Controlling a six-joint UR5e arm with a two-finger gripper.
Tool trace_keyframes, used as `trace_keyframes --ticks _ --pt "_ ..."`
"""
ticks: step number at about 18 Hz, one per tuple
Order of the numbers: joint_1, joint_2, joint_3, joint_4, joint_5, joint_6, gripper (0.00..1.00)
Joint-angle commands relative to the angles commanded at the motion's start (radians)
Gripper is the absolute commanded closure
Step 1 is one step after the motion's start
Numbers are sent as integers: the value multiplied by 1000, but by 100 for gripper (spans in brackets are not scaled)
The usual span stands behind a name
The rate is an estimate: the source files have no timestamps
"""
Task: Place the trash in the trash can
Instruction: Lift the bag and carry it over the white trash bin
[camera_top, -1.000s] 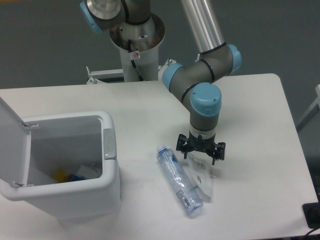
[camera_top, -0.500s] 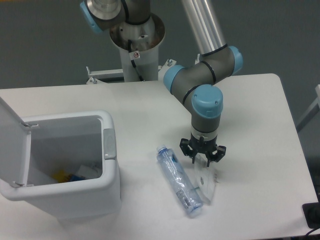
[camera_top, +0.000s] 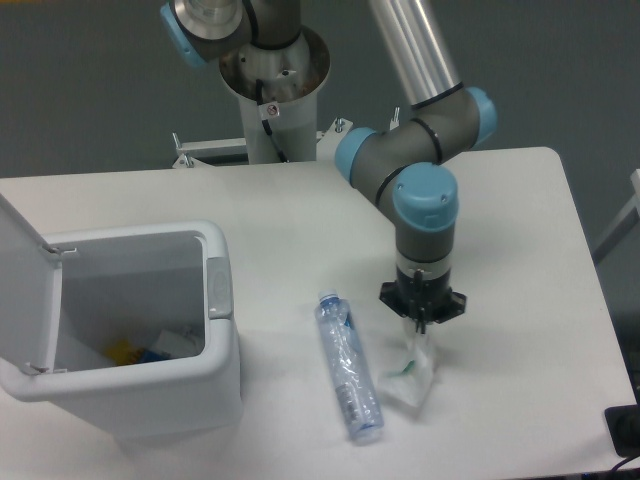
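The tool (camera_top: 419, 322) has drawn its fingers together over the last second and shifted a little toward 3 o'clock, and the wrapper (camera_top: 411, 370) has bunched up and slid with it; the bottle (camera_top: 348, 367) has swung too, its lower end now lying further toward 9 o'clock than before. The fingers look pressed together on the top edge of the wrapper, which hangs just below them with its lower part apparently touching the counter (camera_top: 520, 250).

The trash can (camera_top: 140, 330) stands well apart at 9 o'clock from the tool, lid flipped up, a few scraps already showing at the bottom. The bottle lies flat between the can and the wrapper, close beside the wrapper but no longer under it as far as I can see.

The grip seems to be on a thin crumpled edge only, so I'd judge the film could slip out on the lift or on the swing across to the can. A trailing corner might also drag the bottle and roll it.

The bottle's long axis runs roughly 12 to 6 o'clock, tilted slightly, cap end at 12. The wrapper is drawn out along the same line, pinched end up at 12
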Motion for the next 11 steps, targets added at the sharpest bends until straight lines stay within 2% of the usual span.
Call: trace_keyframes --ticks 1,3,5,8,11 --pt "0 6 49 -2 -63 -64 100" --pt "0 32 88 -2 -118 -133 100" --pt "-3 76 88 -5 -157 -176 100" --pt "-44 190 69 -6 -188 -392 100" --pt "-145 270 71 -5 -183 -570 100"
